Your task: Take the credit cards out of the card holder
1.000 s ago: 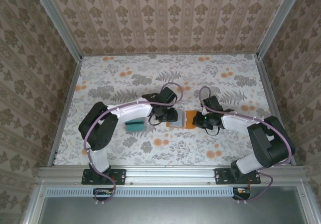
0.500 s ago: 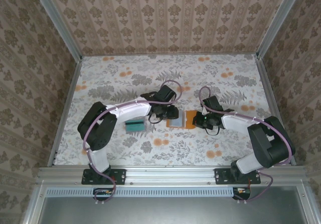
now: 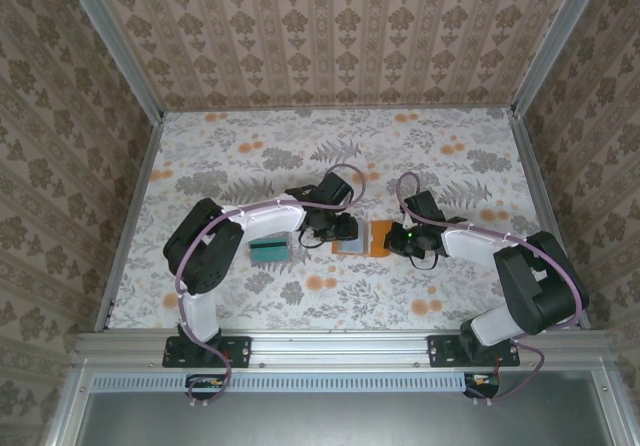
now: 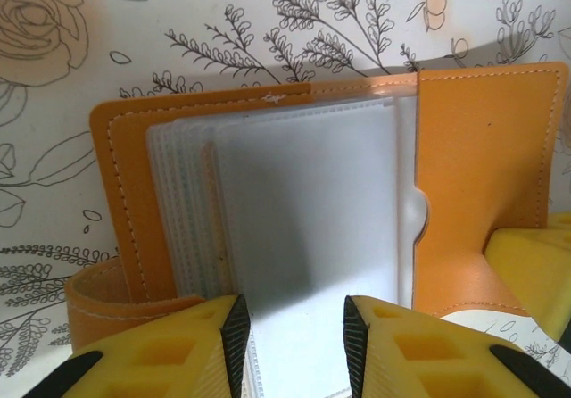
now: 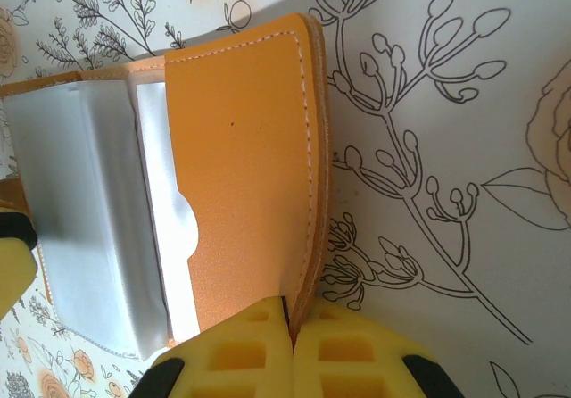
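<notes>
Table (image 5: 464,103): right pincer (image 5: 290,327) tight on wallet (image 5: 241,166)

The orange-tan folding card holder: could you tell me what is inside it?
Stacked frosted translucent plastic sleeves fill the card holder; whether cards are within cannot be seen.

left arm (image 3: 215,241): elbow swung slightly right (small shift) | left gripper (image 3: 336,228): shifted slightly over card holder (image 3: 378,238)

surface: floral table (image 3: 250,156) | on it: open card holder (image 3: 378,237) | credit cards (image 3: 269,250) to its left
</notes>
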You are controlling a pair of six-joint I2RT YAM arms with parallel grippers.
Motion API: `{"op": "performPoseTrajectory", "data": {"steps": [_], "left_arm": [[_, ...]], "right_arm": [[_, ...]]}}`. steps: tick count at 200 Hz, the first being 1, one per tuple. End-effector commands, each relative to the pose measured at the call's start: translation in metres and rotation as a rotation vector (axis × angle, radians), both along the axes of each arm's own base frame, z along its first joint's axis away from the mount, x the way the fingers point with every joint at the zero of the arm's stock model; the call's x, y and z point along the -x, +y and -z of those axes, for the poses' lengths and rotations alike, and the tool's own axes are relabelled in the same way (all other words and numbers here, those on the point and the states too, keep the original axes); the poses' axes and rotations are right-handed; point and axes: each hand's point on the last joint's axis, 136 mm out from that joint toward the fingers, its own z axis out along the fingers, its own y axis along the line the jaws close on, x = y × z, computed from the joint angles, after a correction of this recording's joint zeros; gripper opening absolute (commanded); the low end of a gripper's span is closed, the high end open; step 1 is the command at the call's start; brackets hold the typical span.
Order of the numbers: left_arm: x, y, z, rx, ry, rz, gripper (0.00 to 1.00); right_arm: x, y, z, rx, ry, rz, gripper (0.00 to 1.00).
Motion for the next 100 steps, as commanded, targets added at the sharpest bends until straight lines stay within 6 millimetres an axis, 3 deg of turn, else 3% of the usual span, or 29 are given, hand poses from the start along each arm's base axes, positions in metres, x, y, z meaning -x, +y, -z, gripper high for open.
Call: {"op": "performPoseTrajectory", "data": {"steps": [1,31,100], "left_arm": [[0.003,0.007,0.01,-0.035,0.031,-0.014,0.37],[0.005,0.01,0.014,-0.055,0.04,-0.009,0.37],[0.008,-0.012,0.008,0.026,0.05,0.05,0.42]], "right_arm": [[0.009,-0.005,0.002,0.031,0.032,-0.01,0.0],[0.009,-0.005,0.002,0.027,0.032,-0.01,0.0],[0.009,-0.004,0.002,0.024,0.032,-0.01,0.0]]}}
